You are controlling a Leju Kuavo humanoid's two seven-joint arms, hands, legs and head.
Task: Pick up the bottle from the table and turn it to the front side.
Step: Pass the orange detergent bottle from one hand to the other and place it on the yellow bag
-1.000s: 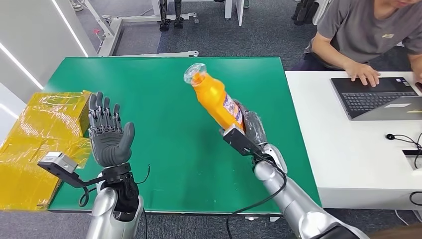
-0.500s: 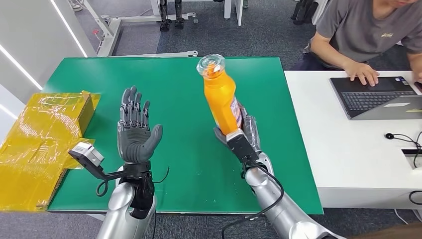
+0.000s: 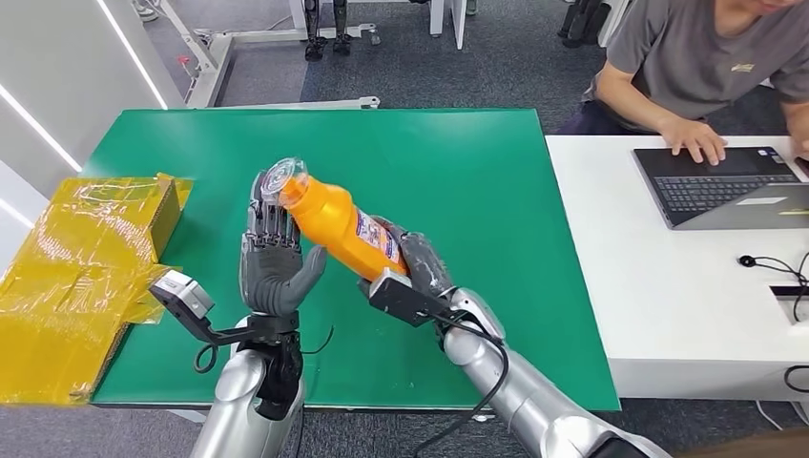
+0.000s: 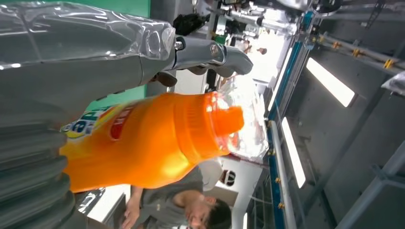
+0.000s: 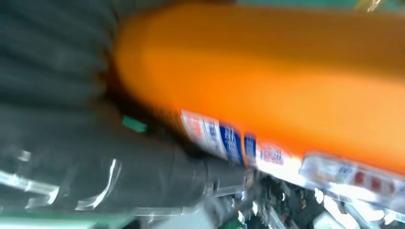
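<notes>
Orange bottle is up off the green worktop, base gripped in the right hand, long axis slanting far-left so its neck lies against the open left hand, fingers spread, ready for a handover.

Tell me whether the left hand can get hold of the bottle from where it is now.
Probably yes: the left hand is open right behind the bottle neck, nothing between them, while the right hand grips its lower body.
</notes>
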